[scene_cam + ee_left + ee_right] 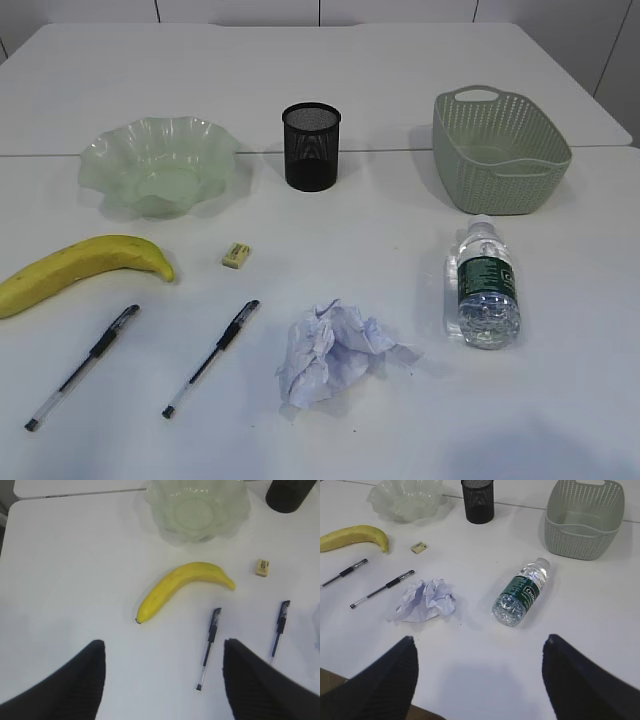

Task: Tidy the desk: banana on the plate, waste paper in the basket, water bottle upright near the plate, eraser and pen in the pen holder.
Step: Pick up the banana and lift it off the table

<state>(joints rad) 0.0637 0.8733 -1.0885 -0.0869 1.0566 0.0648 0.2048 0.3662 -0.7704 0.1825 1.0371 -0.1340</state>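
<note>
A yellow banana (80,268) lies at the left, in front of the pale green wavy plate (215,138). A small eraser (236,255) and two pens (85,365) (212,357) lie flat nearby. Crumpled waste paper (335,355) sits at the centre front. The water bottle (483,285) lies on its side below the green basket (500,185). The black mesh pen holder (311,146) stands at the back centre. My left gripper (164,642) hovers open, short of the banana (180,585) and a pen (209,647). My right gripper (480,639) is open and empty, short of the bottle (521,592) and paper (426,601).
The white table's near edge (380,700) shows under my right gripper. A seam (400,151) between two tabletops runs behind the plate and holder. Neither arm appears in the exterior view.
</note>
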